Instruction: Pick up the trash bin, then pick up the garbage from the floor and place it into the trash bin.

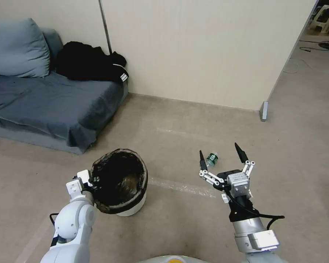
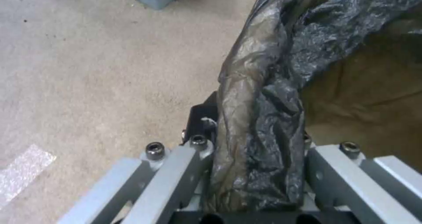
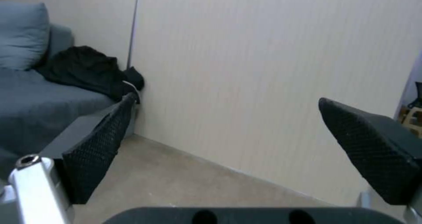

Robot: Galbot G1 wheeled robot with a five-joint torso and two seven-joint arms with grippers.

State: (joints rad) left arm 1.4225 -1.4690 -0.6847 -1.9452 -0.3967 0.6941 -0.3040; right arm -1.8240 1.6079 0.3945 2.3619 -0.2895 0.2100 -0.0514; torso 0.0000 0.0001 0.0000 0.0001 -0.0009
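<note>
Left gripper (image 1: 88, 183) is clamped on the bin (image 1: 120, 181) rim at its left edge. In the left wrist view the fingers (image 2: 200, 118) pinch the black bag (image 2: 263, 125) folded over the rim – one outside, the other hidden inside the bin. Bin is tilted, mouth tipped to the left, dark liner showing inside, white wall visible low at the front. Can't tell if its base touches the floor (image 1: 179, 120).

Right gripper (image 1: 223, 155) is out in front on the right, fingers spread wide, holding nothing. Right wrist cam shows both black pads (image 3: 99, 145) well apart w/ the wall (image 3: 246, 69) beyond.

Garbage: small clear bottle (image 1: 212, 159) w/ green label lies on the floor, seen between the right fingertips in the head view, nearer the left one. Bottle sits to the right of the bin, apart from it.

Sofa (image 1: 44, 102) back left w/ black clothes (image 1: 87, 62) heaped on its far end.
</note>
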